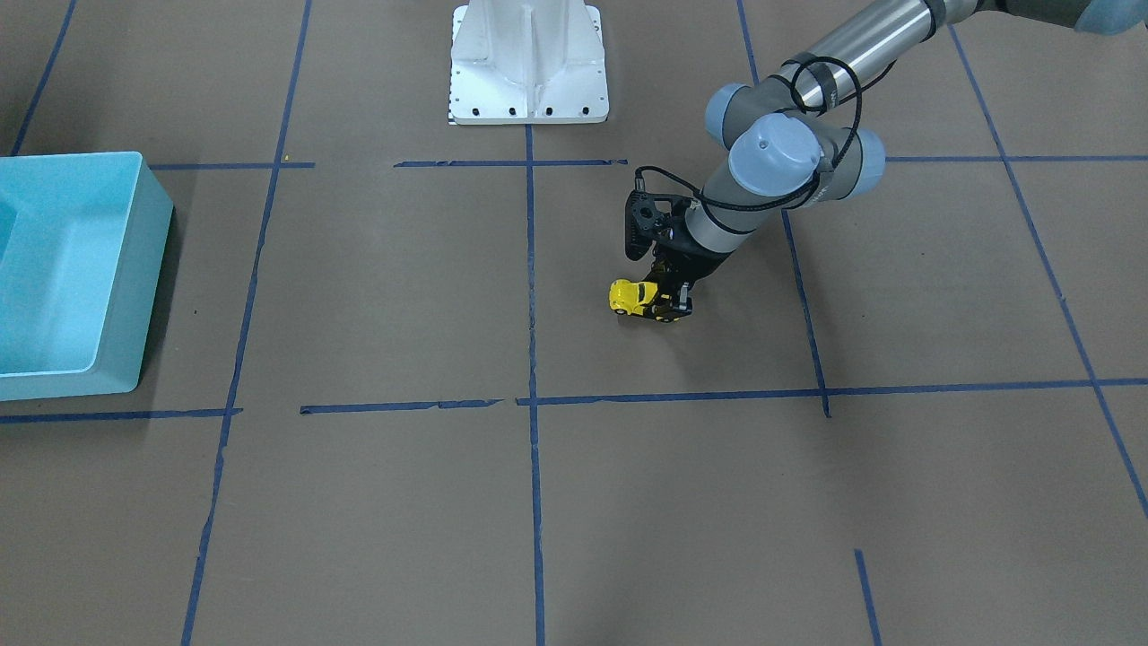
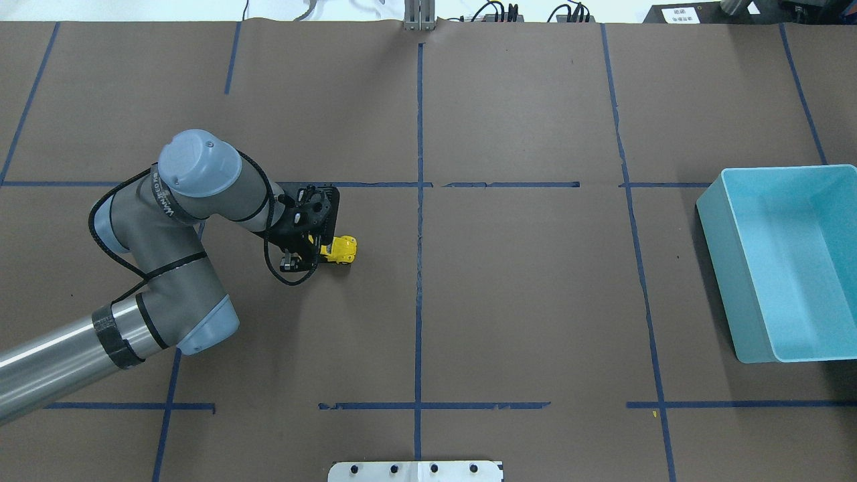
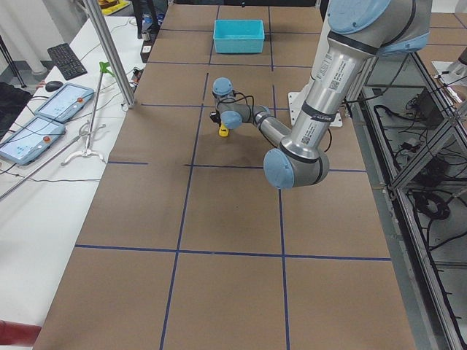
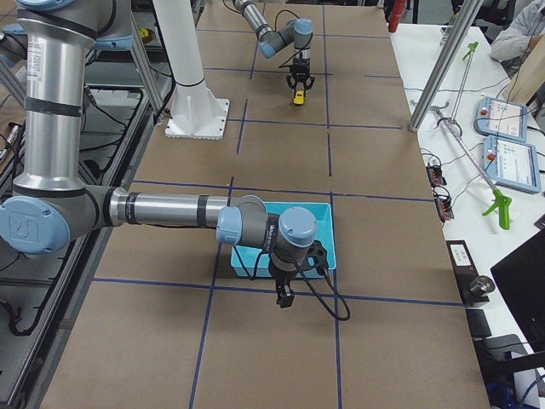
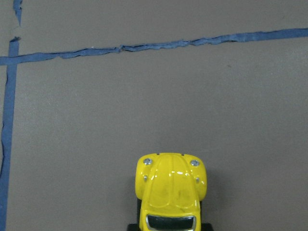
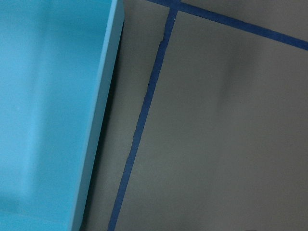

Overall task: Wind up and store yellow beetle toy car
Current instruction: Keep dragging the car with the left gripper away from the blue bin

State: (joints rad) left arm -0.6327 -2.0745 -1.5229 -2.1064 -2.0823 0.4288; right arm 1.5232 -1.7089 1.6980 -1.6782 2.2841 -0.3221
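- Yellow beetle toy car sits on the brown paper surface, wheels down, on the robot's left half, just short of the centre tape line.
- The step in hand looks like the wind-up: press the car down lightly and drag it backwards along the surface so the wheels turn the spring.
- Pull straight along the car's length. In the wrist view its nose points squarely away from the camera, so a straight retreat of the wrist should do. A sideways pull would probably skid the wheels instead of rolling them.
- Hold enough downward load for the tyres to bite on the paper, but not so much that they jam or tear it.
- Hold on when the pull ends, or the car may shoot off toward the centre line. Storing it means carrying it to the teal bin, which is well apart, at the far right of the surface.
- Your left claw is down at surface level, drawn in narrow around the rear half of the car, with a dark finger on each flank. It appears to be gripping.
- Your right claw hangs just beside the bin. It is spread wide open.
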